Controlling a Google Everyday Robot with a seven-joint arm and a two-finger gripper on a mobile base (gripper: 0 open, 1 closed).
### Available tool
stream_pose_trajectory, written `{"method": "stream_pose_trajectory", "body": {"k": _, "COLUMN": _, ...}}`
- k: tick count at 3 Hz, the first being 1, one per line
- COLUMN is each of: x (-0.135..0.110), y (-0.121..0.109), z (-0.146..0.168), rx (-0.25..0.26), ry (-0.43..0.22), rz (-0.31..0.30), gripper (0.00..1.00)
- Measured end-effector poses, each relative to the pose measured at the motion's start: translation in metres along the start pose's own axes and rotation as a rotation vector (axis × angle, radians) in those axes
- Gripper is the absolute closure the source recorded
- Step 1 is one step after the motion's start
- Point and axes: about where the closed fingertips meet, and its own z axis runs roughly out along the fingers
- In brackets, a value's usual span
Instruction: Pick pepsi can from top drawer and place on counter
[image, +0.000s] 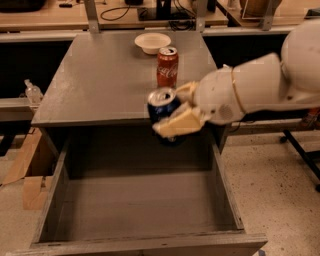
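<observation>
We're looking down w/ one cam from high in front, facing over the top drawer (140, 207) twd the counter (100, 75). The gripper (170, 110) is hanging mid-frame, close to us, clasping the pepsi can (161, 101).

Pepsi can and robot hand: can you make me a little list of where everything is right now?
pepsi can: held in the air above the open drawer, by the counter's front edge
gripper: shut on the pepsi can
top drawer: open, nothing inside
counter: holds two things
Coca-Cola can: upright on the counter
white bowl: behind the Coca-Cola can
</observation>
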Motion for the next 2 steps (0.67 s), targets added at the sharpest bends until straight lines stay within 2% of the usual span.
{"method": "stream_pose_trajectory", "body": {"k": 1, "x": -0.067, "y": -0.036, "z": 0.0, "rx": 0.009, "ry": -0.005, "rz": -0.001, "gripper": 1.0}}
{"method": "stream_pose_trajectory", "body": {"k": 2, "x": -0.129, "y": -0.073, "z": 0.032, "rx": -0.005, "ry": -0.064, "rz": 0.036, "gripper": 1.0}}
